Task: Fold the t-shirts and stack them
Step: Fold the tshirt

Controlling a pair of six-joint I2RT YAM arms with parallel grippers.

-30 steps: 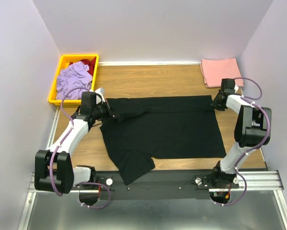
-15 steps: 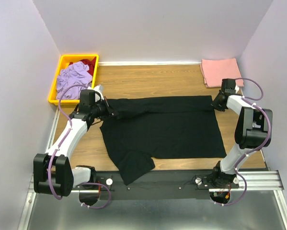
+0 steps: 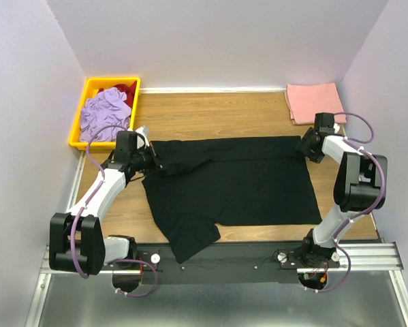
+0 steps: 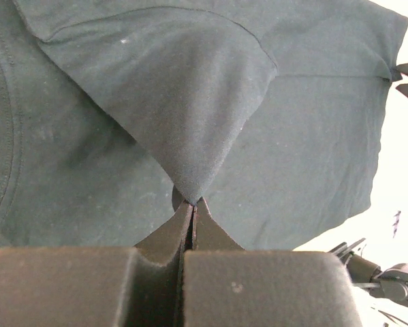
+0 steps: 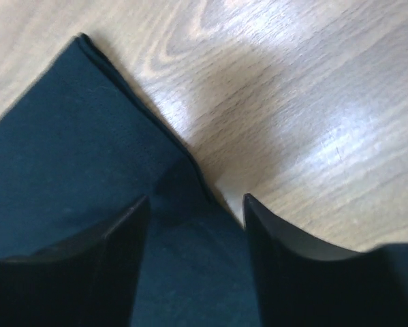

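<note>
The black t-shirt [image 3: 238, 180] lies spread across the wooden table, its far edge folded over toward the front. My left gripper [image 3: 159, 163] is at the shirt's left end and is shut on a pinched point of the black cloth [image 4: 190, 184], which fans out from the jaws. My right gripper [image 3: 304, 145] stands open over the shirt's far right corner [image 5: 88, 136], its fingers [image 5: 132, 225] astride the hem with nothing pinched. The salmon-pink t-shirt [image 3: 314, 102] lies folded at the far right corner of the table.
A yellow bin [image 3: 79, 121] at the far left holds a lavender garment [image 3: 105, 112] and a red one [image 3: 126, 89]. One sleeve of the black shirt [image 3: 190, 238] hangs over the near table edge onto the black rail. Walls close in on both sides.
My right gripper has opened and let go of the shirt's far right corner. The left gripper stays shut on the cloth and has barely shifted.
</note>
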